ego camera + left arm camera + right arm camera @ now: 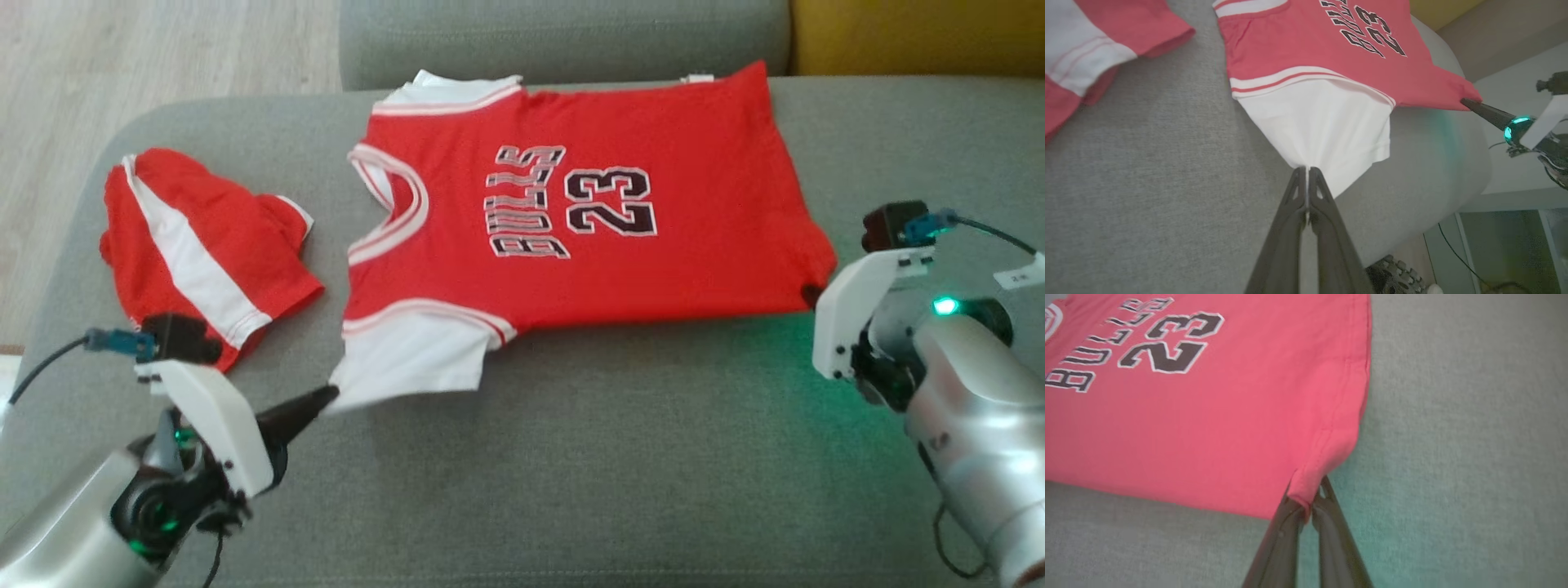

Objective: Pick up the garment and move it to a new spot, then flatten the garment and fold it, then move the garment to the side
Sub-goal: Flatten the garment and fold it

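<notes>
One red jersey (588,204), printed BULLS 23 and trimmed with two white sleeves, lay spread flat across the middle of a grey sofa seat (612,457), its collar toward the left. Both of my claws were on it: my left claw (331,394) was closed tight on the edge of the near white sleeve (1323,126), and my right claw (812,296) was pinched on the jersey's near right corner. One more garment, a crumpled red-and-white piece (196,237), sat just left of the jersey, apart from it.
</notes>
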Tool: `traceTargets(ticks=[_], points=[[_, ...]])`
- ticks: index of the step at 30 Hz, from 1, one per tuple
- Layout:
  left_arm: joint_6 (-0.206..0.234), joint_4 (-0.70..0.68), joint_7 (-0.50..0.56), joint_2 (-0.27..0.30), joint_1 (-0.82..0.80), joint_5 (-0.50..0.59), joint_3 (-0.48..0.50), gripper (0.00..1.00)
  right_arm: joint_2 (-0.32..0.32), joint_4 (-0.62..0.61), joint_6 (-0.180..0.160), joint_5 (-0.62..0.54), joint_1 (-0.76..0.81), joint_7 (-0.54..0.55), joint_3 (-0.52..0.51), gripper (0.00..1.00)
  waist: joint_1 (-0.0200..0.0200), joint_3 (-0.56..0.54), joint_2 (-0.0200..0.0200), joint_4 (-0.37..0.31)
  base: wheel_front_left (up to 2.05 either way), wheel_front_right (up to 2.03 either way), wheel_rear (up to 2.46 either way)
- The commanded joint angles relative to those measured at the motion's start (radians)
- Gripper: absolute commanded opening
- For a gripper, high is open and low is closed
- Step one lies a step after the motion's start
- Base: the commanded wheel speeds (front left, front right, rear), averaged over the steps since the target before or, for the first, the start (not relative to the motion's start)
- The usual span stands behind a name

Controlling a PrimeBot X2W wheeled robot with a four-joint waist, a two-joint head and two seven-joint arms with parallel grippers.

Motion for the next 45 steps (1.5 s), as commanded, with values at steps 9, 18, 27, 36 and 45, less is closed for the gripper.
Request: traceTargets(ticks=[9, 18, 27, 36, 45], points=[[0.034, -0.168, 0.067, 0.132, 0.062, -0.086, 0.058, 0.0, -0.106, -0.152, -0.001, 0.179, 0.078, 0.171, 0.122, 0.0, 0.0001, -0.056, -0.0001, -0.017, 0.0, 0.0, 0.0], [0.057, -0.305, 0.131, 0.216, 0.143, -0.157, 0.066, 0.0, -0.188, -0.274, -0.001, 0.337, 0.132, 0.352, 0.181, 0.0, 0.0001, -0.081, -0.0001, -0.036, 0.0, 0.0, 0.0], [0.074, -0.403, 0.191, 0.286, 0.192, -0.202, 0.064, 0.0, -0.237, -0.349, -0.001, 0.421, 0.172, 0.558, 0.192, 0.0, 0.0001, -0.091, -0.0001, -0.04, 0.0, 0.0, 0.0], [0.086, -0.416, 0.193, 0.295, 0.125, -0.151, 0.077, 0.0, -0.239, -0.371, -0.001, 0.384, 0.142, 0.578, 0.132, 0.0, 0.0001, -0.057, -0.0001, -0.032, 0.0, 0.0, 0.0], [0.066, -0.335, 0.211, 0.24, -0.062, -0.092, 0.1, 0.0, -0.198, -0.357, -0.001, 0.328, 0.047, 0.575, 0.063, 0.0, 0.0001, 0.009, -0.0001, -0.026, 0.0, 0.0, 0.0]])
